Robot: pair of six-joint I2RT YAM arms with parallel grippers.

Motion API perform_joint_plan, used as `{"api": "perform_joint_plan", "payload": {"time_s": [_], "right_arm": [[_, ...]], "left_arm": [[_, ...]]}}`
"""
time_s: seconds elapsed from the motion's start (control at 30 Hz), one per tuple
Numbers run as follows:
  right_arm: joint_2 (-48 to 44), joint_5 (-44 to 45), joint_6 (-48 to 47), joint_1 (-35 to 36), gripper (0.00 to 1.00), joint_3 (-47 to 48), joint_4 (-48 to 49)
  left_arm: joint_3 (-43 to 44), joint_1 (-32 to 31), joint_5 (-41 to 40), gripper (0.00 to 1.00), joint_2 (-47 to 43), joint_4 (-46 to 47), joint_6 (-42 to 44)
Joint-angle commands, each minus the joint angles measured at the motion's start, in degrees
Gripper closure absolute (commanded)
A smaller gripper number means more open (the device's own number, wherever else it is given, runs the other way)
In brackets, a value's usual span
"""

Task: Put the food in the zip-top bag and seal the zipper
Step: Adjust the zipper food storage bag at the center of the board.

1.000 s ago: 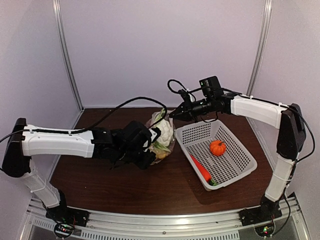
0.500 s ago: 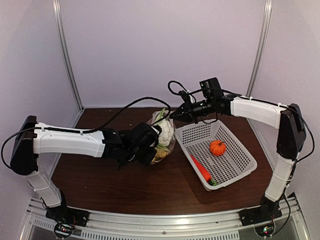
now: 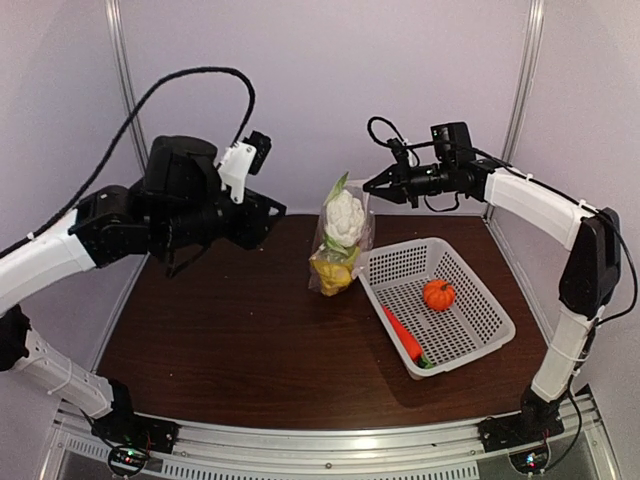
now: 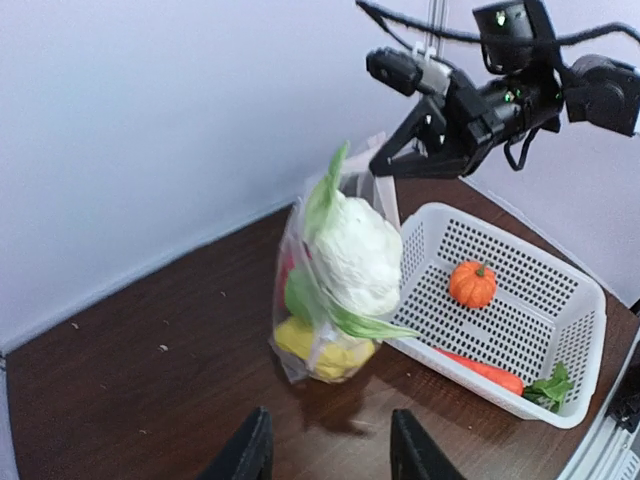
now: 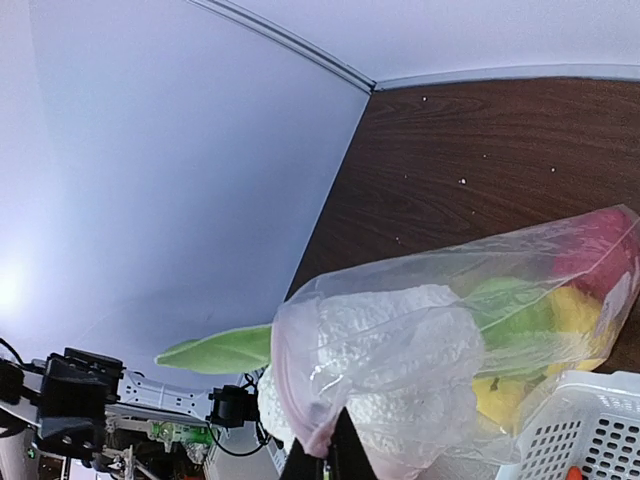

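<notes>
My right gripper (image 3: 372,186) is shut on the top edge of the clear zip-top bag (image 3: 340,250) and holds it hanging upright, its bottom clear of the table. Inside are a white cauliflower (image 3: 344,217) with green leaves sticking out of the mouth, a green apple (image 4: 300,295), yellow lemons (image 3: 331,270) and something red (image 5: 600,245). In the right wrist view the bag (image 5: 440,350) hangs from my pinched fingertips (image 5: 325,462). An orange pumpkin (image 3: 436,294) and an orange carrot (image 3: 402,337) lie in the white basket (image 3: 470,340). My left gripper (image 4: 330,450) is open and empty, raised at the far left. I cannot make out the zipper's slider.
The basket stands right of the bag, its left rim (image 4: 410,240) close to it. Brown table (image 3: 220,340) with white walls behind and at both sides. My left arm (image 3: 180,205) is high over the table's left side.
My left gripper let go of the bag and swung up and away to the left. My right gripper rose, lifting the bag upright.
</notes>
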Motion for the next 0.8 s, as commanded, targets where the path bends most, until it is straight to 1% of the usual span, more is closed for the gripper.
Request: {"api": "perform_joint_plan", "payload": {"time_s": [0.0, 0.03, 0.1, 0.17, 0.23, 0.43, 0.53, 0.63, 0.67, 0.77], "right_arm": [[-1.6, -0.2, 0.46, 0.4, 1.0, -2.93, 2.36], [-1.78, -0.11, 0.68, 0.27, 1.0, -3.3, 2.74], [-2.1, -0.06, 1.4, 0.29, 1.0, -4.08, 3.8], [-2.44, -0.07, 1.62, 0.35, 1.0, -4.46, 4.22], [-2.53, -0.1, 1.71, 0.31, 1.0, -4.84, 4.32], [-3.12, -0.66, 3.2, 0.38, 1.0, -6.87, 6.68], [-3.27, -1.01, 3.79, 0.37, 1.0, -7.29, 7.39], [-3.37, -1.11, 4.03, 0.4, 1.0, -7.43, 7.71], [-3.43, -1.24, 4.15, 0.33, 1.0, -7.41, 7.85], [-3.42, -1.34, 4.4, 0.4, 1.0, -7.6, 8.23]], "left_arm": [[-18.3, -1.03, 2.66, 0.51, 4.63, 16.97, 0.25], [-20.66, -1.0, 1.87, 0.48, 5.17, 21.52, 0.32], [-22.12, -0.99, -1.6, 0.46, 8.01, 25.52, 1.94], [-20.91, -0.6, -3.9, 0.46, 11.29, 25.97, 3.97], [-19.98, 0.77, -3.21, 0.47, 13.58, 25.65, 4.58], [-21.46, 6.19, 4.48, 0.48, 16.31, 29.31, 7.98], [-22.7, 9.53, 8.48, 0.47, 16.76, 33.09, 10.49], [-24.35, 11.62, 12.27, 0.46, 17.33, 38.61, 13.8], [-24.46, 12.12, 14.74, 0.45, 17.97, 39.81, 15.23], [-23.29, 13.18, 17.81, 0.45, 20.07, 41.81, 19.02]]}}
